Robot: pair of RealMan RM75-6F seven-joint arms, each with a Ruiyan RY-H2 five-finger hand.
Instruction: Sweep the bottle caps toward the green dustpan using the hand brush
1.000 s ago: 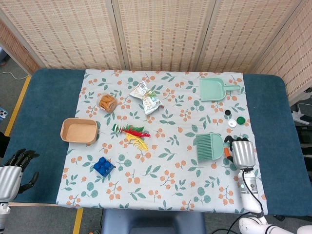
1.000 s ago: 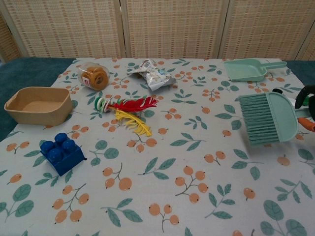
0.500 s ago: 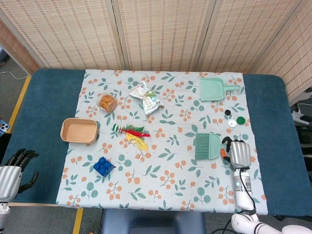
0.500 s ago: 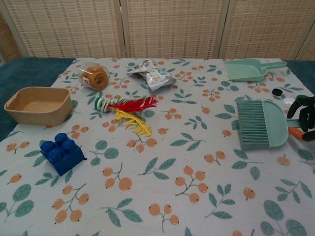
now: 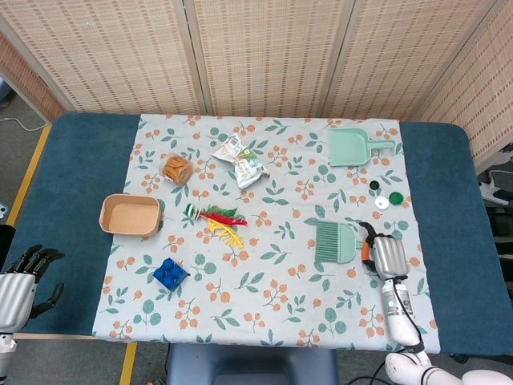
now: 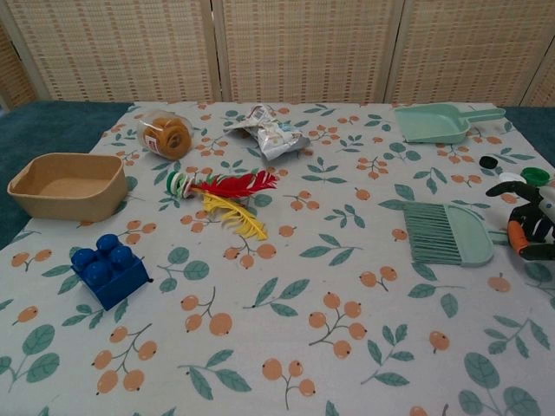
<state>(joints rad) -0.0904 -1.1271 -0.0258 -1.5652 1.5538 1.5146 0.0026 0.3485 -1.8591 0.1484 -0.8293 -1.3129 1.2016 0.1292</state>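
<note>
Right hand sits near the front right of the cloth, its fingers curled around the orange handle of the brush, which it grips. The brush lies low over the cloth with its bristles pointing toward the table's middle, away from the hand; whether it touches the cloth cannot be told. Left hand hangs off the front left corner, beside the blue table, fingers apart and holding nothing; only the head view shows it.

Near the front left of the cloth stands a blue block. Farther back on that side sits a tan tray, at the cloth's left edge. Between the tray and the brush, toward the middle, lie red and yellow feathers, with a small green and white ring at their left end.

Just beyond the brush on the right side lie three caps, close together but apart: a white cap, a green cap just right of it, and a black cap a little farther back. Behind them, near the far right corner of the cloth, rests the dustpan, its handle pointing right.

Farther back on the left lies a clear jar of brown rings, on its side. A crumpled wrapper lies to its right, near the middle of the far side.
</note>
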